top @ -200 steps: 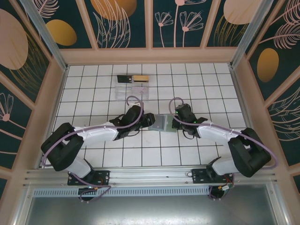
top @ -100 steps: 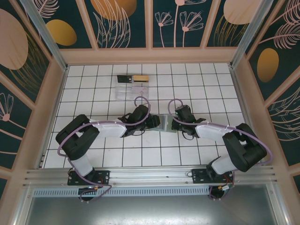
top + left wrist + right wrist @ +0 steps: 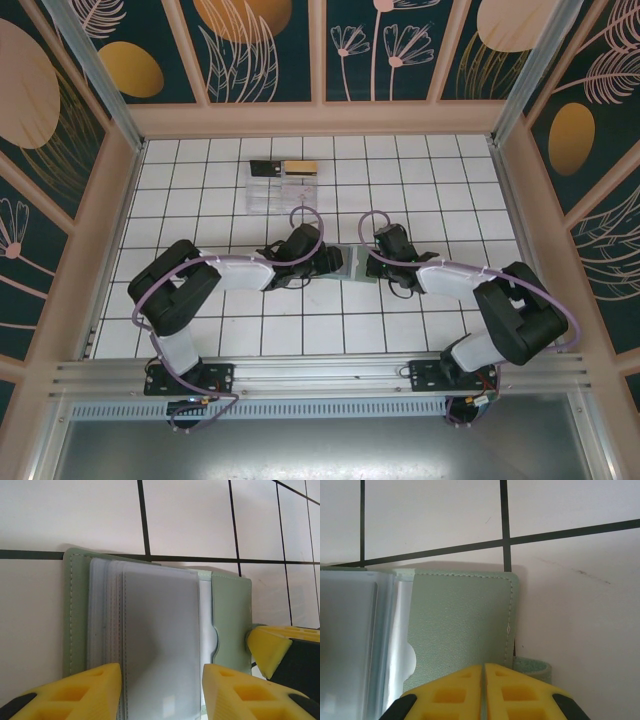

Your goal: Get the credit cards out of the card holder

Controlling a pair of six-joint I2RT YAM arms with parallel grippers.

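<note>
Left wrist view: the card holder [image 3: 230, 615] lies open on the white tiled bench [image 3: 190, 515], its grey-green panels spread flat and a stack of clear sleeves [image 3: 160, 640] fanned across the middle. The left end effector [image 3: 161, 680] hovers low over it with its jaws set moderately apart, one yellow finger on either side of the sleeves and nothing gripped between them. In the right wrist view the right end effector [image 3: 484, 680] has its jaws closed, the two tips pressed together over the near edge of the holder's right panel. It appears to be pinning that panel to the bench rather than pinching it.

From the top external view both arms meet at the holder near the middle of the bench. Well apart, toward the far side, stands a clear plastic box [image 3: 283, 190], with a black block and a tan-gold block side by side at its far edge.

By these pictures the job looks barely begun. The holder is open and held down, but no card is seen out yet. Whether the sleeves hold cards is hard to tell: the front one reads as a flat grey sheet and no card shows. The step in hand seems to be the left fingers working at the sleeves for whatever is inside.
</note>
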